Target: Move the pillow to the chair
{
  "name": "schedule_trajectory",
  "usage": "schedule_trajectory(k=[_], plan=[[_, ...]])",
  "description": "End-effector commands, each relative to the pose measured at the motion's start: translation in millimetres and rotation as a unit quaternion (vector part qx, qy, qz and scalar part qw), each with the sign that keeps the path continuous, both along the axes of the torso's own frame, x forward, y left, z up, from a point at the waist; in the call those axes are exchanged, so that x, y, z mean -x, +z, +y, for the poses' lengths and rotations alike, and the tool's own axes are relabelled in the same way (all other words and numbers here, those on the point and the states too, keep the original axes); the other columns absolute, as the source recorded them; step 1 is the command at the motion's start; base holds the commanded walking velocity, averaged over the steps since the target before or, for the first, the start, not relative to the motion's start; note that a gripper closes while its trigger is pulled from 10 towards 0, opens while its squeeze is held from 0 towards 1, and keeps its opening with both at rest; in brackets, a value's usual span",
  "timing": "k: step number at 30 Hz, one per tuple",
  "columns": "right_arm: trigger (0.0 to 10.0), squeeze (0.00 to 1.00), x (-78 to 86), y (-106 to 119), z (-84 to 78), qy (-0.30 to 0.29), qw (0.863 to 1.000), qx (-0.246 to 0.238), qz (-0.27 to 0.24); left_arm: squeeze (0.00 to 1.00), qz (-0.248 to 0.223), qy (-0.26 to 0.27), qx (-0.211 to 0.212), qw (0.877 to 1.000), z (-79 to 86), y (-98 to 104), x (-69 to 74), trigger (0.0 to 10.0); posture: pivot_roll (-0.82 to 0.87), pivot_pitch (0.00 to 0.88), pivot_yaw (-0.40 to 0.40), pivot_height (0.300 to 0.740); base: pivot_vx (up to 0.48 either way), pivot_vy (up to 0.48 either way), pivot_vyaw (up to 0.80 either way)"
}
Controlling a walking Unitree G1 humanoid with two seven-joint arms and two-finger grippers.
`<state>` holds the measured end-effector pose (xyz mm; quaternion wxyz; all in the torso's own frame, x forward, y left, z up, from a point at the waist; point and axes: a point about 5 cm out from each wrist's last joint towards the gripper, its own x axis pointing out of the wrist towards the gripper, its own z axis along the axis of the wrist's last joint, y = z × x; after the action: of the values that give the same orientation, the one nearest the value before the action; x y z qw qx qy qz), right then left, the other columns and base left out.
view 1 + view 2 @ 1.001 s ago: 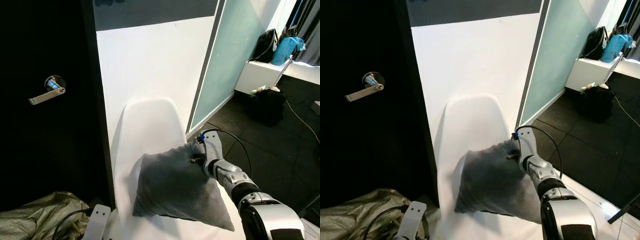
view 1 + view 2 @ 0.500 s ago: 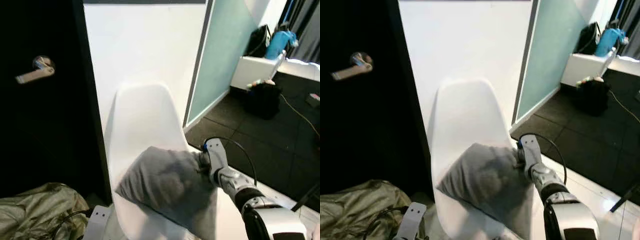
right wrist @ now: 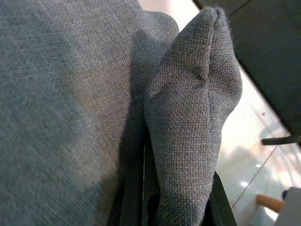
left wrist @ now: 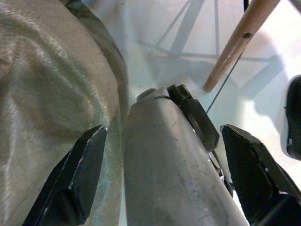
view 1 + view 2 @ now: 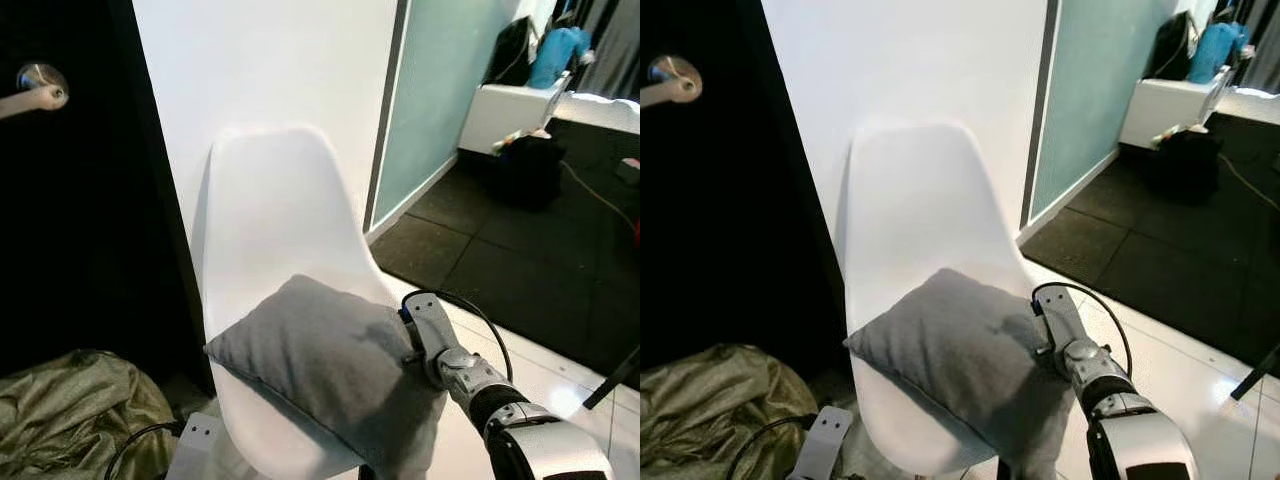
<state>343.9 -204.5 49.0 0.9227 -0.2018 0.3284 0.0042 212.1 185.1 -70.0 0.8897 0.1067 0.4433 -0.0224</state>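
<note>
While the right gripper (image 5: 408, 338) stays pinched shut on the corner of the grey pillow (image 5: 320, 355), which lies on the white chair (image 5: 275, 230) seat overhanging its front edge, best nudge it toward the backrest before releasing.

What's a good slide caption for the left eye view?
Right gripper holds the grey pillow on the white chair.
</note>
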Motion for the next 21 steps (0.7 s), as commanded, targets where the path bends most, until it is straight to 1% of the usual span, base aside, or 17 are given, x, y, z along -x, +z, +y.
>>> schedule_trajectory(k=[1,2,3,4,8,9,10,11,12,13,15,16,17,18,19,20,21], plan=[[10.0,0.0,-7.2,10.7,-2.0,0.005,0.999,0.021,-0.026,0.0,0.003,-0.006,-0.001,1.0,0.1,-0.7,1.2,10.0,-0.09,0.019,-0.052,0.563,0.0,0.0,0.0],[10.0,0.0,-10.8,15.8,-1.1,0.0,0.999,0.013,-0.045,0.0,0.003,-0.007,-0.001,1.0,-0.1,-0.6,1.0,10.0,-0.09,0.019,-0.053,0.563,0.0,0.0,0.0],[10.0,0.0,-10.8,15.8,-1.1,0.0,0.999,0.013,-0.045,0.0,0.003,-0.007,-0.001,1.0,-0.1,-0.6,1.0,10.0,-0.09,0.019,-0.053,0.563,0.0,0.0,0.0],[10.0,0.7,-14.6,21.5,-0.4,-0.01,0.998,0.0,-0.066,0.0,0.003,-0.007,-0.001,1.0,-0.2,-0.5,0.7,10.0,-0.09,0.026,-0.053,0.563,0.0,0.0,0.0],[10.0,0.7,-14.6,21.5,-0.4,-0.01,0.998,0.0,-0.066,0.0,0.003,-0.007,-0.001,1.0,-0.2,-0.5,0.7,10.0,-0.09,0.026,-0.053,0.563,0.0,0.0,0.0],[10.0,1.0,-18.7,28.0,0.4,-0.023,0.996,-0.016,-0.088,0.0,0.002,-0.007,0.0,1.0,-0.3,-0.3,0.4,10.0,-0.1,0.028,-0.052,0.563,0.0,0.0,0.0],[10.0,1.0,-22.2,34.6,-1.6,-0.04,0.993,-0.029,-0.108,0.0,0.002,-0.008,0.0,1.0,-0.6,-0.1,0.1,10.0,-0.1,0.026,-0.051,0.563,0.0,0.0,0.0],[10.0,1.0,-22.2,34.6,-1.6,-0.04,0.993,-0.029,-0.108,0.0,0.002,-0.008,0.0,1.0,-0.6,-0.1,0.1,10.0,-0.1,0.026,-0.051,0.563,0.0,0.0,0.0],[10.0,1.0,-24.4,40.0,-5.9,-0.06,0.989,-0.045,-0.125,0.0,0.002,-0.008,0.001,1.0,-0.9,-0.1,-0.1,10.0,-0.1,0.023,-0.054,0.563,0.0,0.0,0.0],[10.0,1.0,-24.4,40.0,-5.9,-0.06,0.989,-0.045,-0.125,0.0,0.002,-0.008,0.001,1.0,-0.9,-0.1,-0.1,10.0,-0.1,0.023,-0.054,0.563,0.0,0.0,0.0],[10.0,1.0,-25.9,46.2,-14.4,-0.081,0.983,-0.081,-0.144,0.0,0.002,-0.009,0.002,1.0,-1.9,-0.1,-0.3,10.0,-0.1,0.013,-0.058,0.563,0.0,0.0,0.0],[10.0,1.0,-25.9,46.2,-14.4,-0.081,0.983,-0.081,-0.144,0.0,0.002,-0.009,0.002,1.0,-1.9,-0.1,-0.3,10.0,-0.1,0.013,-0.058,0.563,0.0,0.0,0.0],[10.0,1.0,-26.1,47.8,-16.9,-0.082,0.98,-0.105,-0.148,0.0,0.002,-0.009,0.003,1.0,-2.2,0.0,-0.5,10.0,-0.11,0.012,-0.062,0.563,0.0,0.0,0.0],[10.0,1.0,-26.5,49.2,-17.6,-0.083,0.975,-0.141,-0.153,0.0,0.002,-0.008,0.003,1.0,-2.4,0.1,-0.8,10.0,-0.11,0.012,-0.062,0.563,0.0,0.0,0.0],[10.0,1.0,-26.5,49.2,-17.6,-0.083,0.975,-0.141,-0.153,0.0,0.002,-0.008,0.003,1.0,-2.4,0.1,-0.8,10.0,-0.11,0.012,-0.062,0.563,0.0,0.0,0.0],[10.0,1.0,-27.1,51.1,-17.0,-0.077,0.964,-0.199,-0.16,0.0,0.002,-0.007,0.004,1.0,-2.6,0.2,-1.0,10.0,-0.11,0.0,-0.063,0.563,0.0,0.0,0.0],[10.0,1.0,-27.6,52.9,-16.4,-0.073,0.954,-0.237,-0.167,0.0,0.002,-0.007,0.005,1.0,-2.7,0.4,-1.4,10.0,-0.11,0.0,-0.065,0.563,0.0,0.0,0.0]])
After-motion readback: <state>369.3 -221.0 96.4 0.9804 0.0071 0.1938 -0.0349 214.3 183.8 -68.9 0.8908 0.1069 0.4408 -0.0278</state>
